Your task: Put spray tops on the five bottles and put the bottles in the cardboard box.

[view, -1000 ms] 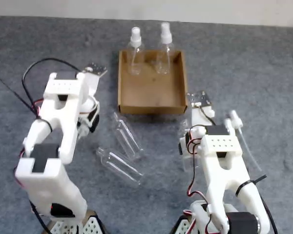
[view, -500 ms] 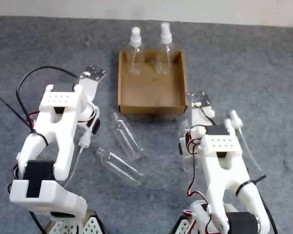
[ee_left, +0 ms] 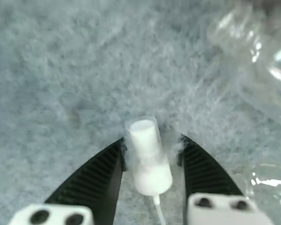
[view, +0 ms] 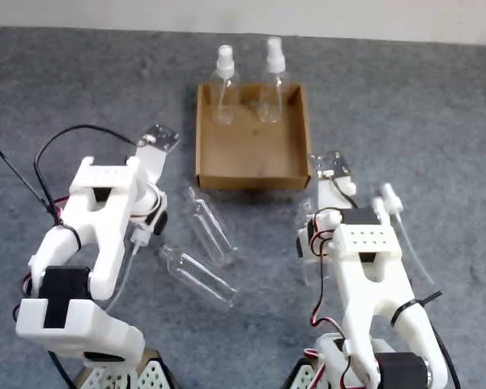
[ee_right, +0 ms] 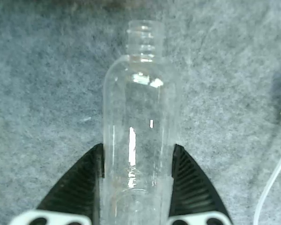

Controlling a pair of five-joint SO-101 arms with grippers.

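Here's the grey bench [view: 405,105] under both arms, and at its far middle sits the cardboard box [view: 251,154], open side up. Bottle count is five. One capped bottle [view: 224,89] and a second capped bottle [view: 272,85] stand upright side by side at the box's far wall, spray heads up. Between the arms, two more lie flat on the bench. The first loose bottle [view: 209,224] has its long axis on a diagonal with its open neck towards the box's near left corner. Just beside it, the second loose bottle [view: 198,277] aims its neck at the left arm. The fifth, the held bottle [ee_right: 140,117], is clamped in the right end effector [ee_right: 138,147] near the box's near right corner. Both fingers press its sides, its long axis runs straight out along them, and its bare neck points away from the wrist, towards the box. Spray tops: four counted. Two are on the capped bottles. The left end effector [ee_left: 152,141] is about half open around a spray top [ee_left: 147,154], whose head points away from the wrist and whose thin tube trails back under it, just beside the second loose bottle's neck. The spare spray top [view: 391,198] lies on the bench at the right arm's outer side, its tube running back alongside that arm.
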